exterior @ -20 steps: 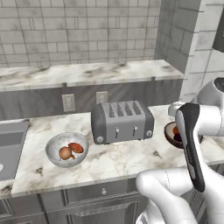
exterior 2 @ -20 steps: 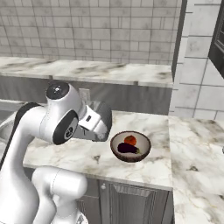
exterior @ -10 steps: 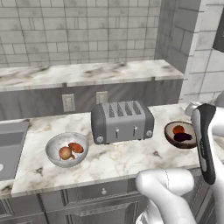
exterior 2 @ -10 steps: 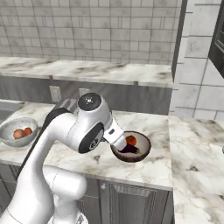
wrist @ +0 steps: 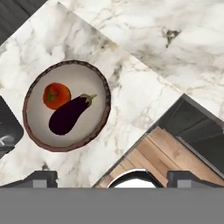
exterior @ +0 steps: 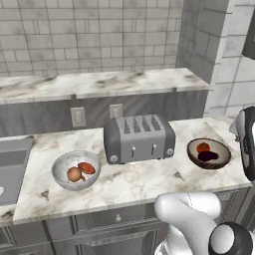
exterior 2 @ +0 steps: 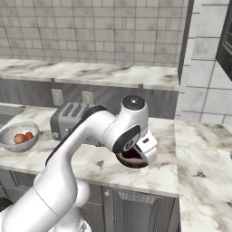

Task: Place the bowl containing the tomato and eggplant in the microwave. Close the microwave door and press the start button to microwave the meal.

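The bowl (wrist: 65, 105), shallow with a brown rim, sits on the marble counter right of the toaster (exterior: 139, 138). It holds the red tomato (wrist: 56, 95) and the dark purple eggplant (wrist: 68, 116) side by side. The left base view shows the same bowl (exterior: 209, 152) near the counter's right end. My gripper (wrist: 113, 179) hangs open above the counter's front edge, and the bowl lies left of the gap, untouched. In the right base view my hand covers most of the bowl (exterior 2: 131, 162). A black corner of the microwave (exterior 2: 225, 45) shows at the upper right; its door's position is unclear.
A second, pale grey bowl (exterior: 75, 170) with brownish and orange food stands left of the toaster. A sink (exterior: 12, 167) lies at the far left. The counter turns a corner to the right (exterior 2: 204, 149). Wood floor (wrist: 175, 153) shows past the counter's edge.
My arm has swung right, uncovering the bowl in the left base view and covering it in the right base view. The jaws stayed open. Nothing on the counter moved.
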